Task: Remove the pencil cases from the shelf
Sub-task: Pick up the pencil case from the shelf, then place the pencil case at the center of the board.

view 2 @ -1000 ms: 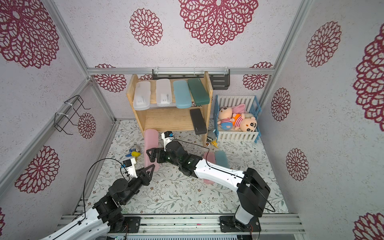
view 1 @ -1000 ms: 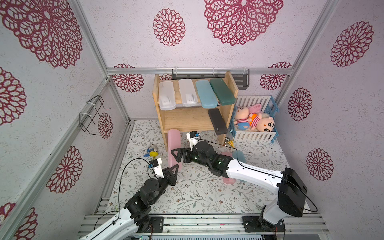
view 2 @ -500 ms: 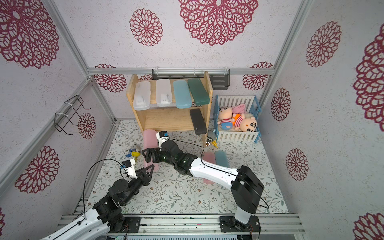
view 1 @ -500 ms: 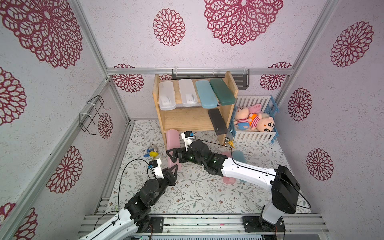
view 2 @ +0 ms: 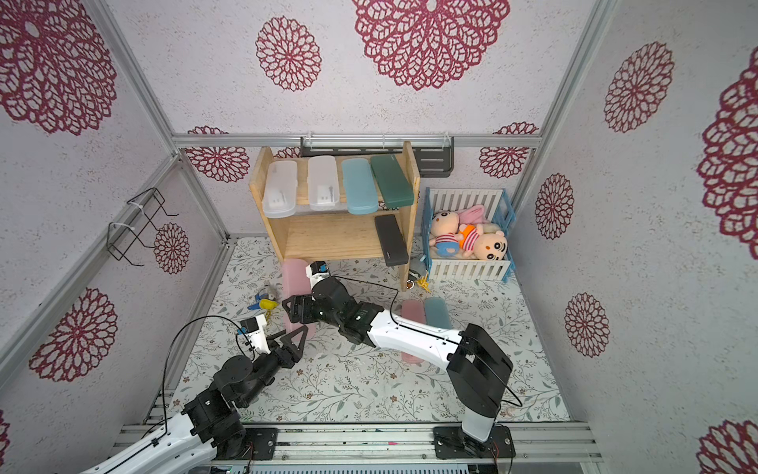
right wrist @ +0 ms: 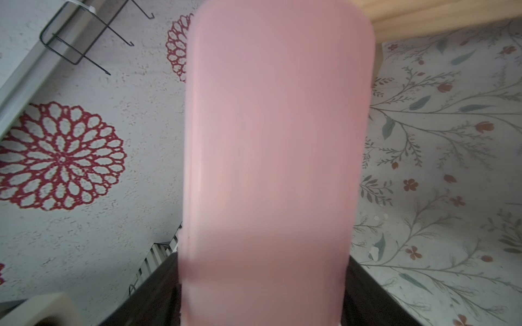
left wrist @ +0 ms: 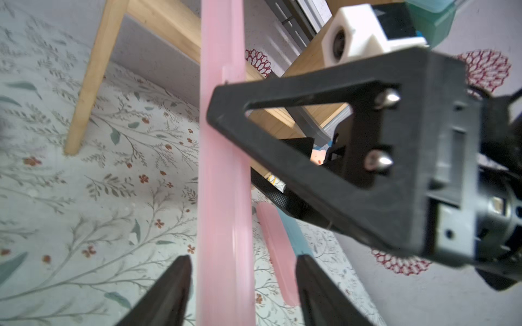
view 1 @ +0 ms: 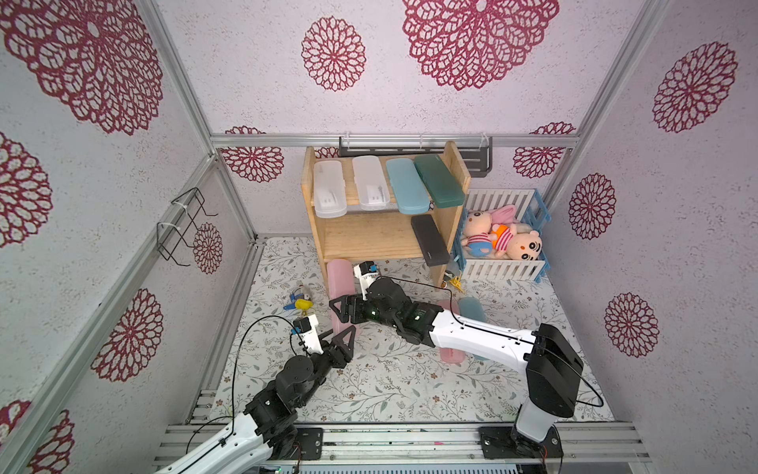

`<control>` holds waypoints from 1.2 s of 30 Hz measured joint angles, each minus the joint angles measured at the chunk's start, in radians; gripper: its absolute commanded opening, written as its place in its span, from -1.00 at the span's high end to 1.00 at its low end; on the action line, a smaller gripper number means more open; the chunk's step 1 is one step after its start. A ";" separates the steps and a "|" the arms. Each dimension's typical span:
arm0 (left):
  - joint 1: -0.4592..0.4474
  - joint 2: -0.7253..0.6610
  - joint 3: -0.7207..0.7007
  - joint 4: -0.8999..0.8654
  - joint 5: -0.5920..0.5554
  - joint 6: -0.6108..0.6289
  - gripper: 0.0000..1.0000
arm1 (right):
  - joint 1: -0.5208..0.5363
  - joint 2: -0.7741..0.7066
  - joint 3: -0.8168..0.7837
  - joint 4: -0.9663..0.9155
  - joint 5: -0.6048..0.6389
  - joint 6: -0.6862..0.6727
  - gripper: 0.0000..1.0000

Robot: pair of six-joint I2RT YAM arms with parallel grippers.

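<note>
Top tier of shelf [view 1: 369,242]: four pencil cases [view 1: 371,180]; black case [view 1: 430,240] below (overhanging the edge). Out front, pink pencil case [view 1: 339,279]: right gripper [view 1: 340,312] astride it, left gripper [view 1: 334,336] beside.

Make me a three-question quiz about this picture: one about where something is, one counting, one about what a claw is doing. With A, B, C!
1. The black pencil case lies: A on the shelf's top tier; B on its lower tier; C in a claw.
2. Cases on the top tier: A four; B two; C six.
3. The left claw is: A shut on the black pencil case; B out of view; C open.
Answers: 1 B, on the lower board. 2 A, two white cases, a blue case, a green case. 3 C, its fingers stand clear of the pink pencil case.
</note>
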 measured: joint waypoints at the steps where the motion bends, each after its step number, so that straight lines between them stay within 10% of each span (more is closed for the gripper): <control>1: -0.001 -0.006 0.000 -0.003 -0.005 -0.003 -0.95 | -0.001 0.000 -0.001 -0.007 0.004 -0.004 0.03; 21: -0.007 -0.040 0.000 -0.071 -0.107 -0.016 -0.95 | -0.224 -0.165 -0.408 -0.251 0.055 -0.076 -0.07; 36: -0.007 -0.023 0.000 -0.080 -0.114 -0.024 -0.95 | -0.312 -0.101 -0.420 -0.301 0.079 -0.117 -0.18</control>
